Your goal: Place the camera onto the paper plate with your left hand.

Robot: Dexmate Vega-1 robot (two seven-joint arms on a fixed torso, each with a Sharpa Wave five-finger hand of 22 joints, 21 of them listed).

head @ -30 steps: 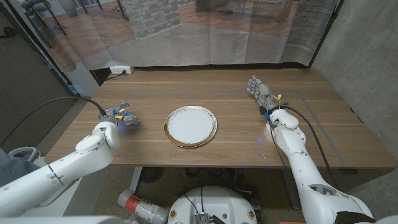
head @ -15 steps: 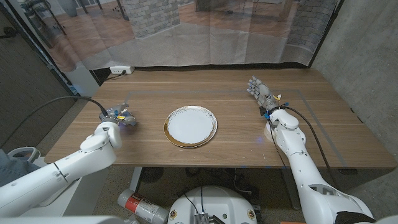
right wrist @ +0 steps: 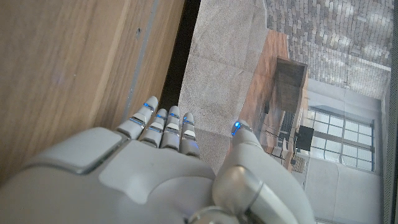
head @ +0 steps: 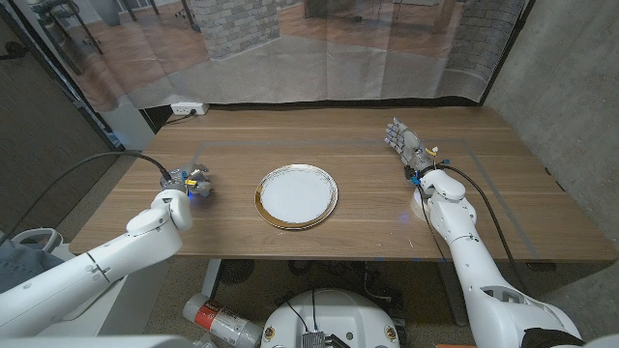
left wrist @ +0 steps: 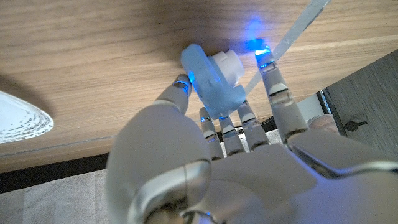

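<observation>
One second on, the left hand (head: 184, 183) has closed its fingers (left wrist: 273, 81) around the small blue camera (left wrist: 214, 78) on the table left of the paper plate (head: 296, 196), so a lift seems next, while the right hand (head: 404, 139) waits, fingers spread.

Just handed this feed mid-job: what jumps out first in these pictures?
The white paper plate with its patterned rim sits empty at the middle of the wooden table. To its left, the left hand has its fingers around a small pale blue camera on the table. The right hand stands open, far right.
</observation>
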